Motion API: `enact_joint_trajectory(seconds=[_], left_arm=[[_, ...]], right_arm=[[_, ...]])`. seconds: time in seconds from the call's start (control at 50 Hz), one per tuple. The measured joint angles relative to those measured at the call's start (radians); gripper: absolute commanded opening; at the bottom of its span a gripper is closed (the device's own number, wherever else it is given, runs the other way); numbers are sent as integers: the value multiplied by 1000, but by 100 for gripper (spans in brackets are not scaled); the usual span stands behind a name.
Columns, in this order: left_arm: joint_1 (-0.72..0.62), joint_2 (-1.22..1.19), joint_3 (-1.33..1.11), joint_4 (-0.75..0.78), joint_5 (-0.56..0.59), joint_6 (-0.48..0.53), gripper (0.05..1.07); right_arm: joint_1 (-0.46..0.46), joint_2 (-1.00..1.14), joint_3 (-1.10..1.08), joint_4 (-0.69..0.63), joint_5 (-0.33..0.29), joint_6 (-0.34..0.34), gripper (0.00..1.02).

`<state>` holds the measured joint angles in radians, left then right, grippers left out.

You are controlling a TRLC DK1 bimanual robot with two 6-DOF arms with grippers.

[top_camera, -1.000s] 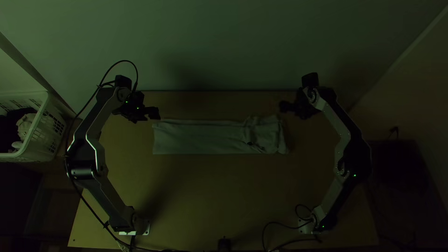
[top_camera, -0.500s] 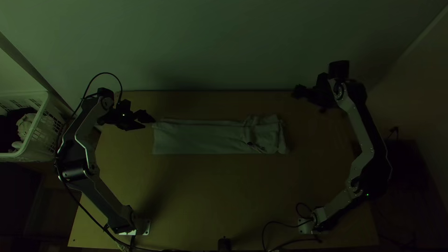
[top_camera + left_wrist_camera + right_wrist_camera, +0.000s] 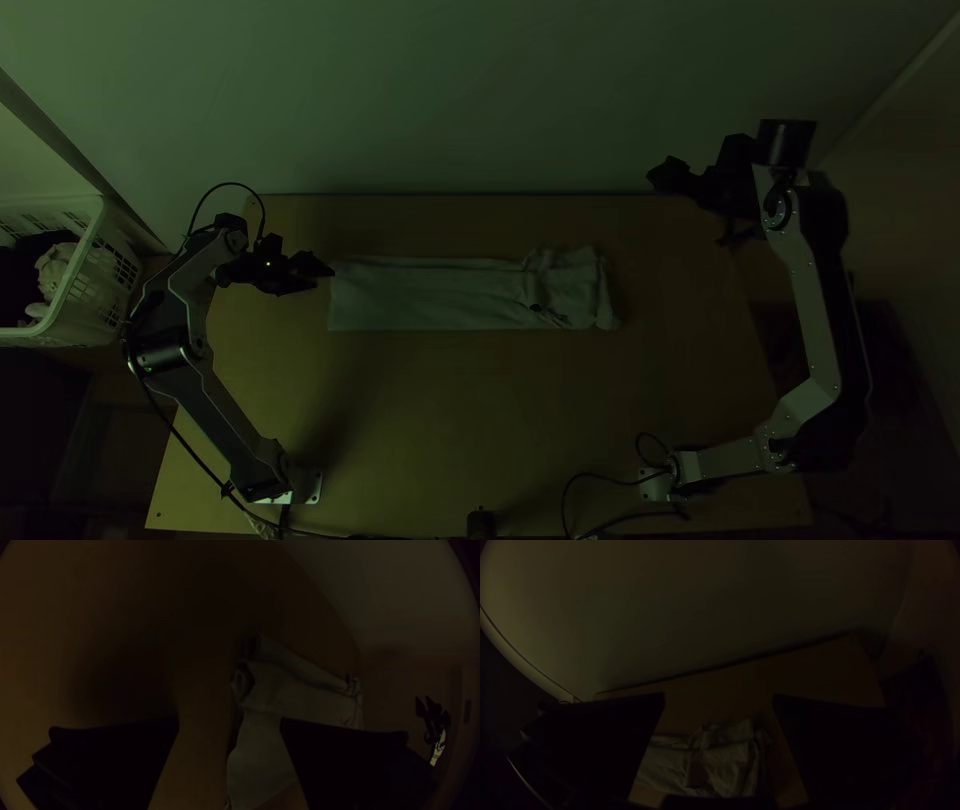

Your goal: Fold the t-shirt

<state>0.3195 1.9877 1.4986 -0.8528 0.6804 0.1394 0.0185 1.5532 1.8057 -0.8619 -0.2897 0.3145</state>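
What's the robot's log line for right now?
pale grey cloth t-shirt: long folded strip, right end rumpled | left black two-fingered hand: open, near t-shirt's left end | right black two-fingered hand: open, off t-shirt

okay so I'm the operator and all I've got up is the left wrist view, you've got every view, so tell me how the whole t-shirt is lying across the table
Observer: A long, narrow strip: the t-shirt runs roughly parallel to the far edge of the table.
Operator: And the right gripper, open or shut?
Observer: Open, with its two fingers wide apart.
Operator: Anything off to the left?
Observer: A white basket stands beyond the table's left side.
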Motion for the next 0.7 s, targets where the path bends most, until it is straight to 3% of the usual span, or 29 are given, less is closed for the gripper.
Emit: enact_joint_trajectory(seconds=[0.28, 0.64, 0.7], left_arm=[[-72, 15, -10, 60, 42, -17, 103], [-289, -24, -91, 229, 41, -166, 103], [-318, -30, -97, 243, 24, -198, 96]], right_arm=[[20, -33, 34, 2, 0, 31, 99], [28, -59, 34, 0, 0, 45, 99], [28, -66, 34, 0, 0, 46, 99]])
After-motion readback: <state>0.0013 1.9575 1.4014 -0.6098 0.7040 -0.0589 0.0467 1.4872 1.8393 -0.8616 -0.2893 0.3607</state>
